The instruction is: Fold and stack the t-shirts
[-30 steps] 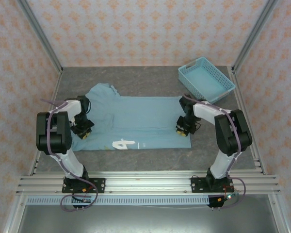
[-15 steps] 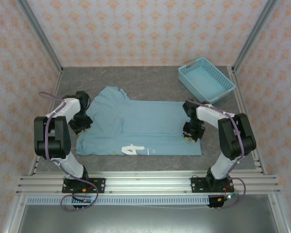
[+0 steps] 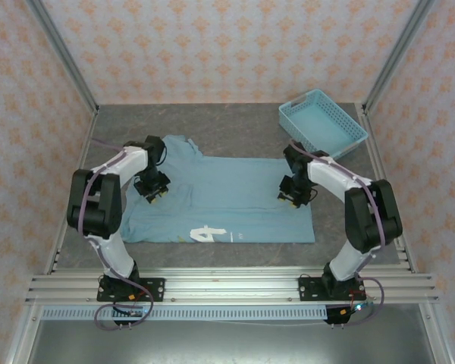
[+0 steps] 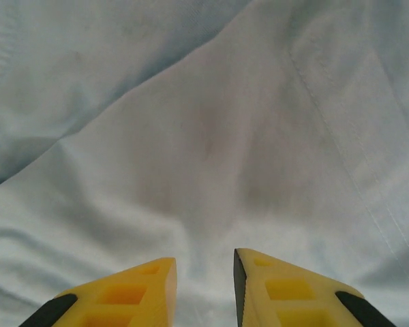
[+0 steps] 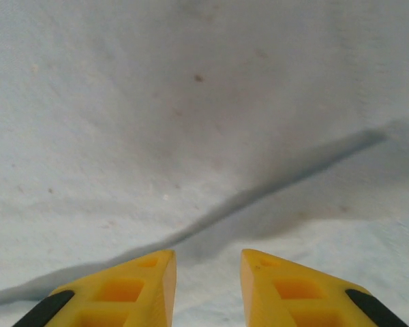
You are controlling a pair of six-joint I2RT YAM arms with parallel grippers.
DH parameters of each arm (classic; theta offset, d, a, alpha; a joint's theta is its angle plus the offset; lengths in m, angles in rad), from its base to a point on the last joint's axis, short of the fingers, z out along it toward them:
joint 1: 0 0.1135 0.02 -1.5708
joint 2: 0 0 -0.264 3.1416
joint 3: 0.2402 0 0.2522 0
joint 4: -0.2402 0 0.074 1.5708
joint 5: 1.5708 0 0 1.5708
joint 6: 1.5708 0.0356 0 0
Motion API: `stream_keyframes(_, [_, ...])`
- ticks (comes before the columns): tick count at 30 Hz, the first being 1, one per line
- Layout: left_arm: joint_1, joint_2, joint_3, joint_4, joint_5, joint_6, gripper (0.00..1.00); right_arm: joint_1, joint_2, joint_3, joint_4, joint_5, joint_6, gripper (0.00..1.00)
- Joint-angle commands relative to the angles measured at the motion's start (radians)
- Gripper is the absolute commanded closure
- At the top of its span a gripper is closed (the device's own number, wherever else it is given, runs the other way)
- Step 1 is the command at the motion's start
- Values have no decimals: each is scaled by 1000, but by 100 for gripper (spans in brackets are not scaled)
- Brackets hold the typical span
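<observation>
A light teal-blue t-shirt (image 3: pixel 227 193) lies flat across the middle of the table, with white lettering (image 3: pixel 208 232) near its front edge. My left gripper (image 3: pixel 153 192) hovers over the shirt's left part, near the sleeve. In the left wrist view the yellow left gripper (image 4: pixel 204 262) stands a little open over wrinkled cloth (image 4: pixel 204 136), holding nothing. My right gripper (image 3: pixel 290 199) is over the shirt's right edge. The right wrist view has the right gripper (image 5: pixel 208 255) open a little above the cloth (image 5: pixel 191 102), with a fold line crossing just ahead of it.
A light blue plastic lattice basket (image 3: pixel 341 144) stands at the back right corner. Metal frame posts rise along both sides of the grey table (image 3: pixel 235 121). The rail (image 3: pixel 227 288) carrying the arm bases runs along the near edge.
The shirt's near part was drawn toward the front edge. Both grippers have let go and opened slightly. The left one moved right onto the shirt; the right one moved back slightly.
</observation>
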State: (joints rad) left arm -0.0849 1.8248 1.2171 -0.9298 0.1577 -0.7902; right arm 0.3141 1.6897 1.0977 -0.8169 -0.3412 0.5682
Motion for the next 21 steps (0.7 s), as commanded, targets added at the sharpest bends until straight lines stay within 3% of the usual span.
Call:
stream_keyframes(1, [2, 36, 72, 0, -21, -24, 72, 16, 62, 68, 35, -3, 23, 69])
stream_keyframes(8, [79, 123, 27, -21, -89, 28, 76, 40, 207, 102, 34, -63, 50, 70])
stream_keyframes(14, [175, 104, 5, -34, -127, 111, 76, 99, 207, 76, 2, -120, 60, 70])
stream_keyframes(18, [167, 59, 151, -51, -130, 136, 71, 109, 162, 110, 10, -103, 54, 69])
stream_keyframes(21, [147, 115, 333, -73, -93, 86, 70, 104, 151, 177, 37, -70, 25, 66])
